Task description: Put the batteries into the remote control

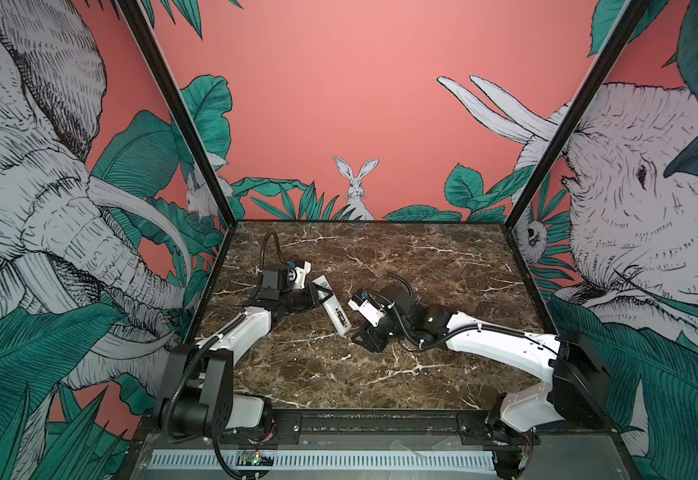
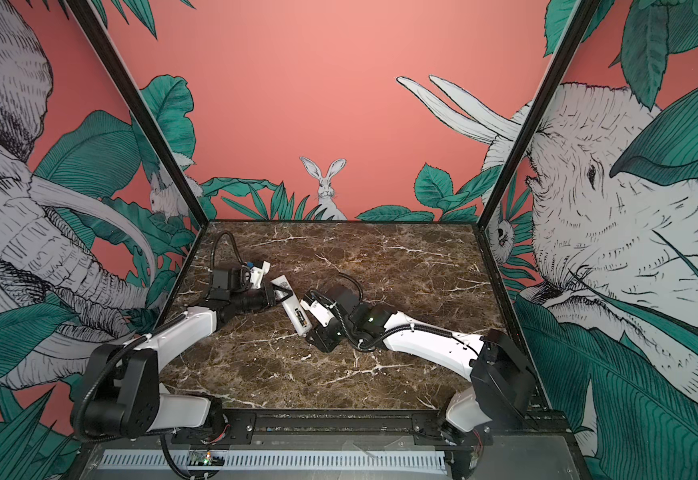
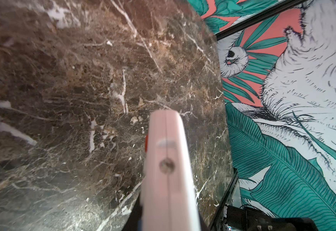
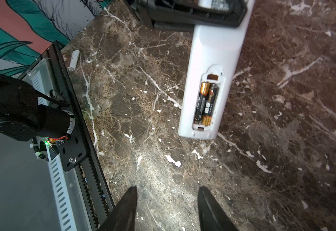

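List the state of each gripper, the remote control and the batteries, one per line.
remote control, back up, battery compartment uncovered.
batteries, both seated side by side in the battery compartment.
left gripper, shut on the remote control.
right gripper, open, empty, clear of the remote control.

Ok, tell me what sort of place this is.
Probably a robot test booth: a marble-look tabletop boxed in by wall panels printed with jungle animals, and a left arm and right arm mounted on a rail at its front edge.
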`<control>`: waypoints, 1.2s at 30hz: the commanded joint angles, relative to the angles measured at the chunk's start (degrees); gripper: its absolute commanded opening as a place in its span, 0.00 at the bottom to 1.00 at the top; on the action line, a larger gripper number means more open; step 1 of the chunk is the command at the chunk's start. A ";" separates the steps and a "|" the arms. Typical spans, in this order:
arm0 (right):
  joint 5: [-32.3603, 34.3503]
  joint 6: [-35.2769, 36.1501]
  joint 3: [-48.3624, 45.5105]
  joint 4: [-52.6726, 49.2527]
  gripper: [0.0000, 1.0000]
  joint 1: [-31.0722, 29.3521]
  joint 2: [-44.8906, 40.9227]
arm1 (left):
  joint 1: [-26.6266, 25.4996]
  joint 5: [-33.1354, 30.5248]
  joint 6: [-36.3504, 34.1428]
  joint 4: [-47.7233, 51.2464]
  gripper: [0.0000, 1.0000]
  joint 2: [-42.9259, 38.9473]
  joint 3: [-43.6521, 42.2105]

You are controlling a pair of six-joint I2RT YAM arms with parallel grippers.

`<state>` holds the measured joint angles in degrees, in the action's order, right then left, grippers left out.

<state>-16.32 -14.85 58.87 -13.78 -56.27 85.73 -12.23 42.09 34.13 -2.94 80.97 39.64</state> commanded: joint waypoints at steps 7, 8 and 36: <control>2.71 -2.09 -0.51 0.08 0.52 -0.14 1.34 | -2.20 -1.71 2.15 -4.37 0.00 10.52 1.06; 3.05 -2.02 -0.75 0.05 0.52 -0.15 1.15 | -2.27 -1.50 2.07 -4.32 0.00 11.97 1.67; 2.63 4.63 -6.03 -2.20 0.56 1.48 -3.56 | 0.80 -43.62 -1.23 44.40 0.69 -4.09 8.35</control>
<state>-12.82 -11.84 53.45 -15.81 -55.18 83.88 -11.90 11.60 31.57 29.12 83.77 49.19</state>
